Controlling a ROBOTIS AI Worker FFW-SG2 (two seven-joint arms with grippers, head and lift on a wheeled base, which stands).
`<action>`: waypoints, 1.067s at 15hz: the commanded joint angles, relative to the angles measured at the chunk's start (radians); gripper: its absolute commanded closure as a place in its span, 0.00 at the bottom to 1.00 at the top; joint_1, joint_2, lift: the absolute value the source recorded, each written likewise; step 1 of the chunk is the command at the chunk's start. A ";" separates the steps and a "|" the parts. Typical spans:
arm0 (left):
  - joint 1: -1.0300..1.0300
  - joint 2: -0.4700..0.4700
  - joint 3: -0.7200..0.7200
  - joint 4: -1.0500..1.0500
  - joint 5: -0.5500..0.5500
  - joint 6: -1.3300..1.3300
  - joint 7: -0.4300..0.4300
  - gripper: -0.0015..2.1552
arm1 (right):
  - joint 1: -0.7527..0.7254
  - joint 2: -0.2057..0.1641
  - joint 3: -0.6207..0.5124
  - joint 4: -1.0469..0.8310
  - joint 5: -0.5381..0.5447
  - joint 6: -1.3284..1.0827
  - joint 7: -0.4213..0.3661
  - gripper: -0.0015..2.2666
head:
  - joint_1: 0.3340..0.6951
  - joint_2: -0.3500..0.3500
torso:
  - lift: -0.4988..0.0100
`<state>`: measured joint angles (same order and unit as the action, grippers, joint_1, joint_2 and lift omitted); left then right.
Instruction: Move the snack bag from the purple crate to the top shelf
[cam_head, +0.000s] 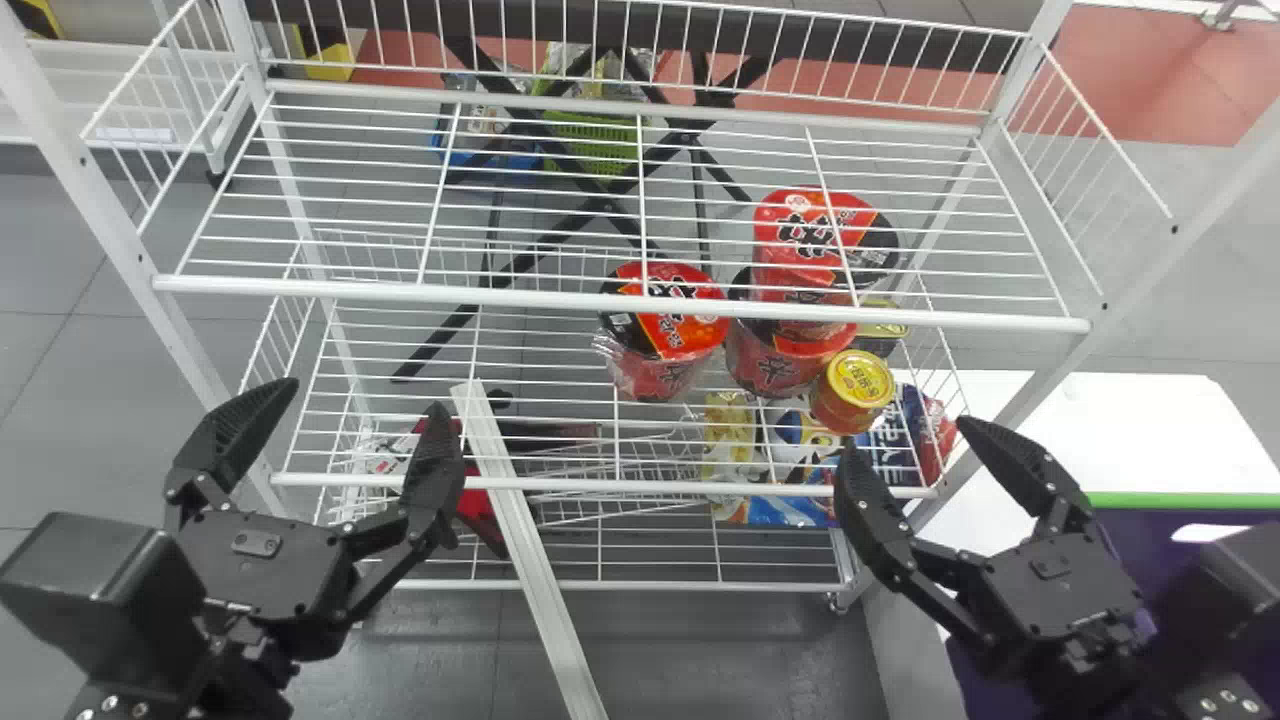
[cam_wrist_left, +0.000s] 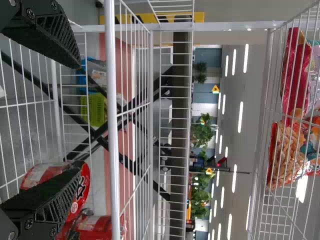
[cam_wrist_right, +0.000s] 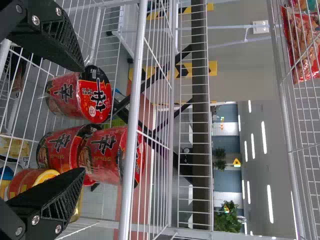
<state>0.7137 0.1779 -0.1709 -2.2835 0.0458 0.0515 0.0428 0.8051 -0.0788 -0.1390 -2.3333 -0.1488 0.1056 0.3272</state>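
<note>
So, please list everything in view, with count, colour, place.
Rack: one, white, directly ahead.
Noodle cups: three, red-black, rack's right.
Yellow-lidded jar: at least one, red, beside cups.
Lower packages: several, multicoloured, lower shelves.
Upper bags: several, mostly red, high shelf.
Crate: one, purple, right front.
Table: one, white, beside crate.
Bar: one, white, before rack.
Basket: one, green, behind rack.
Crossed legs: several, black, behind rack.
Plants: several, green, background.
Left gripper: one, black, front left.
Right gripper: one, black, front right.

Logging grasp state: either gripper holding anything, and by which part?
Nothing is held: left gripper and right gripper both stand open, no item gripped between their fingers.
</note>
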 joint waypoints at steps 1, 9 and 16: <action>0.001 0.000 -0.001 -0.001 0.000 0.000 0.000 0.03 | 0.003 -0.001 -0.010 -0.008 -0.038 0.016 0.018 0.05 | 1.00 0.34 | 0.09; 0.004 0.003 0.001 0.002 -0.001 0.000 0.009 0.03 | 0.017 0.001 -0.050 -0.077 -0.040 0.148 0.009 0.05 | 1.00 0.33 | 0.09; -0.007 0.000 0.001 0.044 0.005 -0.018 0.011 0.03 | 0.031 0.047 -0.452 -0.308 -0.333 0.661 0.145 0.05 | 1.00 0.21 | 0.09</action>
<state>0.7097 0.1792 -0.1703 -2.2453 0.0497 0.0351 0.0537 0.8380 -0.0514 -0.5061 -2.6172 -0.4214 0.7063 0.4591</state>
